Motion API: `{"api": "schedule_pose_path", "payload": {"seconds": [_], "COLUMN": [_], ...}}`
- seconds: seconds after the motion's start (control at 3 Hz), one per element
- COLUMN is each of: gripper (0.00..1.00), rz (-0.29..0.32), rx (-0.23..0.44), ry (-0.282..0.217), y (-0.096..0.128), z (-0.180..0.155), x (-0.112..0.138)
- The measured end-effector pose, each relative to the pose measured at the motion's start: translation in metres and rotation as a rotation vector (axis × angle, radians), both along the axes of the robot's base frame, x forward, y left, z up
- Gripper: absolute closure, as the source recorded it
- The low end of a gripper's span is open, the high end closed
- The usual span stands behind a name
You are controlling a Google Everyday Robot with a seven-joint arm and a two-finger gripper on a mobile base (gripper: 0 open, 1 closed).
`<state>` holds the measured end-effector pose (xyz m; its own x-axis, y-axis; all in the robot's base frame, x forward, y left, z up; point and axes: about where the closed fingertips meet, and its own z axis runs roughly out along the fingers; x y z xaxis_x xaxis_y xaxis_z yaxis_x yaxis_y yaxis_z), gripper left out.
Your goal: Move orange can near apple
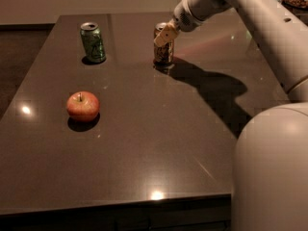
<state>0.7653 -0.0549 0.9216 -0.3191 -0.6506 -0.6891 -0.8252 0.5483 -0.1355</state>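
The orange can (163, 51) stands upright at the back middle of the dark table (144, 143). My gripper (166, 34) reaches in from the upper right and is closing on the can's upper part, with one tan finger (163, 35) across its front. The red-orange apple (83, 106) lies on the table's left side, well to the front left of the can and apart from it.
A green can (93, 43) stands upright at the back left, behind the apple. My white arm (250, 18) spans the upper right and my base (272, 172) fills the lower right. The table's front edge runs along the bottom.
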Motion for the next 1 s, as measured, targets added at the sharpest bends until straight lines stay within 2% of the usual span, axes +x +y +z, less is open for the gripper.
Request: {"api": "schedule_pose_path", "payload": {"seconds": [0.33, 0.67, 1.0], "gripper": [0.87, 1.0, 1.0], "rz": [0.097, 0.249, 0.465], "rx": [0.006, 0.019, -0.001], "ry": [-0.022, -0.027, -0.024], "y": [0.013, 0.035, 0.064], "z": [0.012, 0.02, 0.022], "x": [-0.023, -0.061, -0.11]}}
